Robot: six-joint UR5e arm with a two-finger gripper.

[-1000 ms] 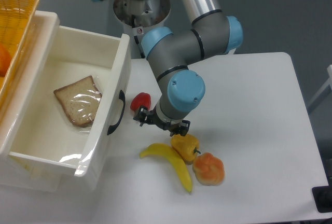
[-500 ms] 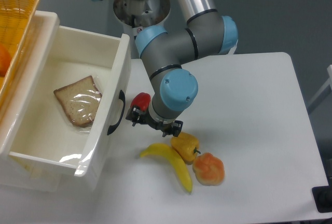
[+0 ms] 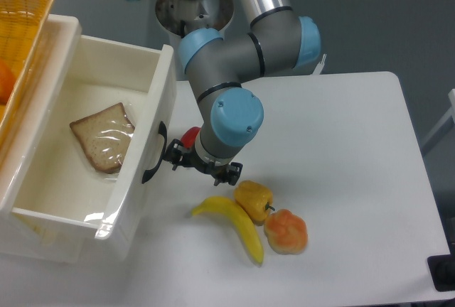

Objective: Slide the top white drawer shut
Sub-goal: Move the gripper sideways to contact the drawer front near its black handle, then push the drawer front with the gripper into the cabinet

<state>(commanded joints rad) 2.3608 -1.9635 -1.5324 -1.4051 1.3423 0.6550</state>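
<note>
The top white drawer (image 3: 146, 119) stands pulled out at the left, its tall front panel facing right with a black curved handle (image 3: 153, 154). A slice of bread (image 3: 102, 146) lies inside it. My gripper (image 3: 201, 168) hangs under the blue wrist, right beside the handle and close to the front panel, well above the table. Its fingers show below the wrist, spread wide open.
A red item (image 3: 189, 136) sits half hidden behind the gripper. A banana (image 3: 234, 222), a yellow pepper (image 3: 254, 199) and an orange fruit (image 3: 286, 230) lie on the table to the right. A yellow woven basket (image 3: 18, 33) stands at the far left.
The arm has swept left toward the drawer front, and the drawer has shifted slightly left, with the bread moving along.
</note>
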